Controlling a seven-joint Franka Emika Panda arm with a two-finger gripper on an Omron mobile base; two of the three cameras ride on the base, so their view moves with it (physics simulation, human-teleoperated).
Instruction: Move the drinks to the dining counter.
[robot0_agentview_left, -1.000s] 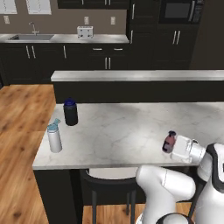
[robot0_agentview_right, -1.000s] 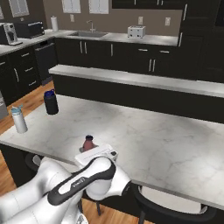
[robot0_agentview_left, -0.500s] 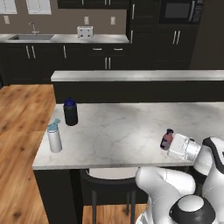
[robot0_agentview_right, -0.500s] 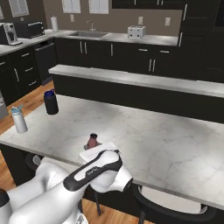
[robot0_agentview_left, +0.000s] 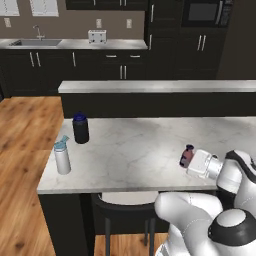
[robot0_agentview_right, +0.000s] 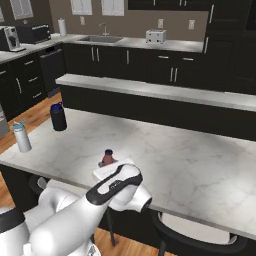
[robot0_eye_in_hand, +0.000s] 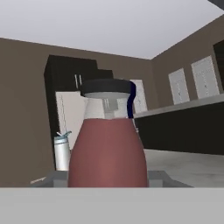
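The small purple-red bottle with a dark cap (robot0_agentview_left: 187, 155) sits low over the long white grey-veined marble dining counter (robot0_agentview_left: 140, 150), right of centre in the left base view, clamped in the two-finger gripper (robot0_agentview_left: 190, 159). The jaws are closed on its body, in my judgement to set it down here. Whether its base touches the slab cannot be told. In the hand view the finger tips show on either side of the bottle. The wide black bottle with a blue cap (robot0_agentview_left: 80, 128) and the slim white-grey bottle with a light-blue spout lid (robot0_agentview_left: 62, 156) already stand upright near the counter's left end, apart from each other. A black round stool (robot0_agentview_left: 125, 212) is tucked under the counter's near edge, partly cut off by the arm.
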